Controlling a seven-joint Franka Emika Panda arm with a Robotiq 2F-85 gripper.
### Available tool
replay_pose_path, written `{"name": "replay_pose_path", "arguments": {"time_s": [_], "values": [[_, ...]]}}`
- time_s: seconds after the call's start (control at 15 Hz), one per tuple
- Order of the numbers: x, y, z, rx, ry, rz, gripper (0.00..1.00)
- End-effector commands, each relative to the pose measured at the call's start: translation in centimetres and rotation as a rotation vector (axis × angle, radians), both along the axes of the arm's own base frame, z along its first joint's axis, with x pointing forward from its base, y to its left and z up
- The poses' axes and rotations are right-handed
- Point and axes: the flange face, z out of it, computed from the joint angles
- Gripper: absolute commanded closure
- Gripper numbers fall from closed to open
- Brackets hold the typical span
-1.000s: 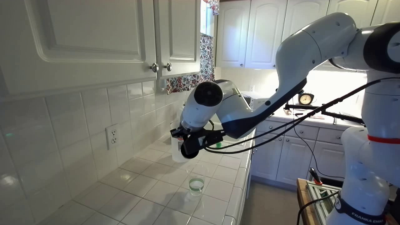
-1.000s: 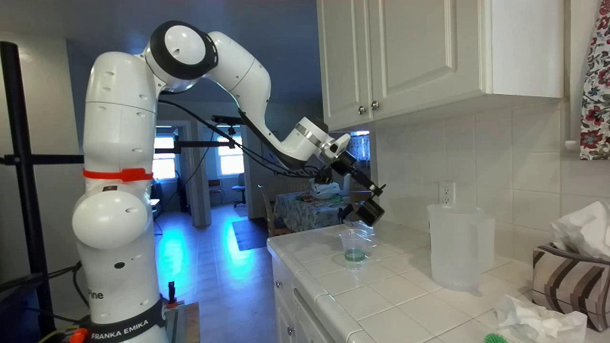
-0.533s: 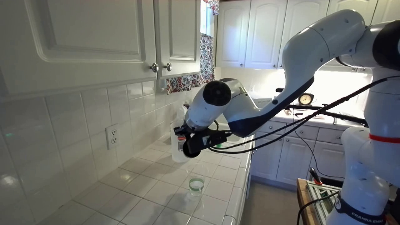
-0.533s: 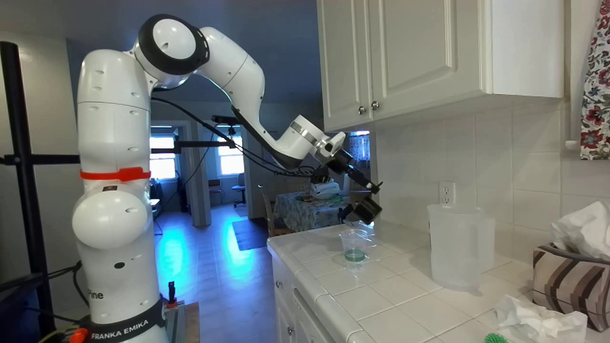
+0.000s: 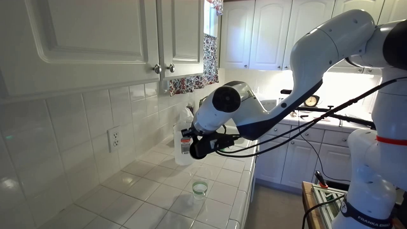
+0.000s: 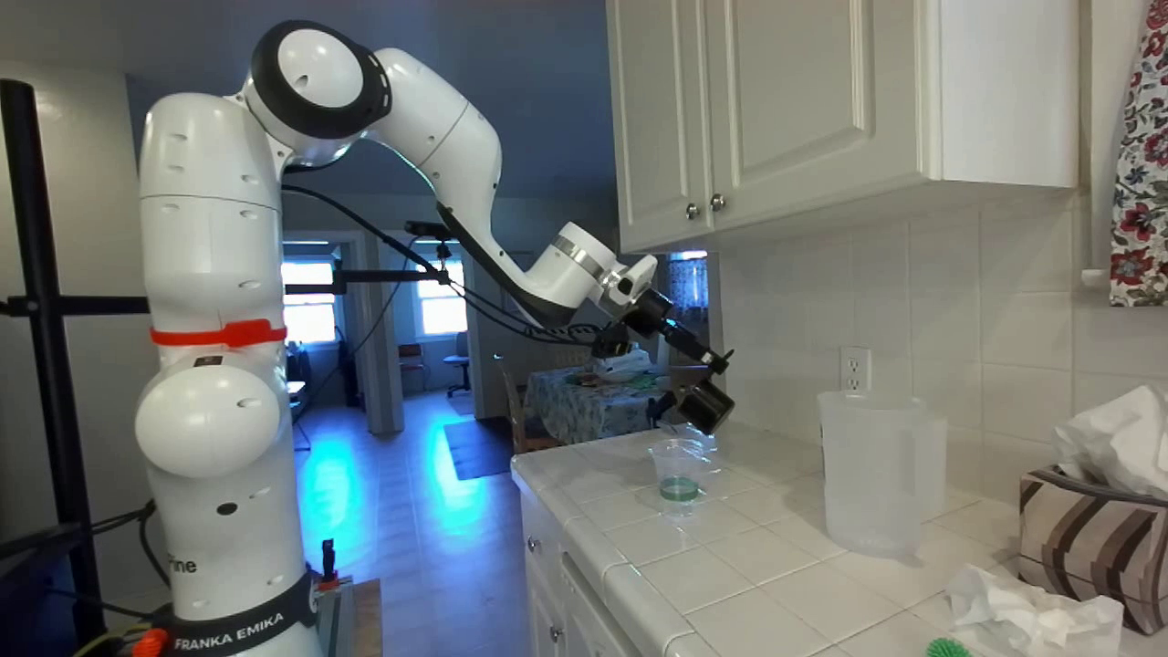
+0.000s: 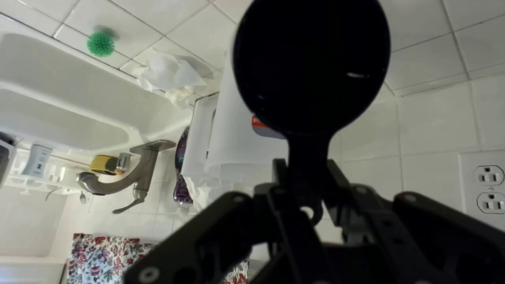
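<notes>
- Black two-fingered gripper (image 7: 307, 169) is pinching, nearly closed, the thin handle of a glossy black round-bowled scoop (image 7: 311, 71), so its bowl is jutting clear.
- Scoop is hanging tilted, seemingly above a clear green-banded plastic cup (image 5: 200, 186).

A tiled counter (image 6: 757, 575), cabinets (image 6: 794, 100), sink (image 7: 63, 67) and floral curtain (image 6: 1141, 182) show this is a home kitchen.

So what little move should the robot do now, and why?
I'd probably turn the black cup a little more upright, with the claw closed on its handle. It hangs tilted, higher than the clear cup on the counter, so anything inside could spill. I can't tell if anything's in it.
</notes>
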Motion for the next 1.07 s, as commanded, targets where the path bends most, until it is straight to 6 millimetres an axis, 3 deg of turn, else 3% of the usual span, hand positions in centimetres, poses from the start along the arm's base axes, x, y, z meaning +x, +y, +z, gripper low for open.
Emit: {"name": "replay_pose_path", "arguments": {"time_s": [0.0, 1.0], "values": [[-0.92, -0.53, -0.05, -0.014, -0.031, -0.01, 0.94], [-1.81, -0.03, -0.39, -0.069, -0.051, 0.015, 0.94]]}}
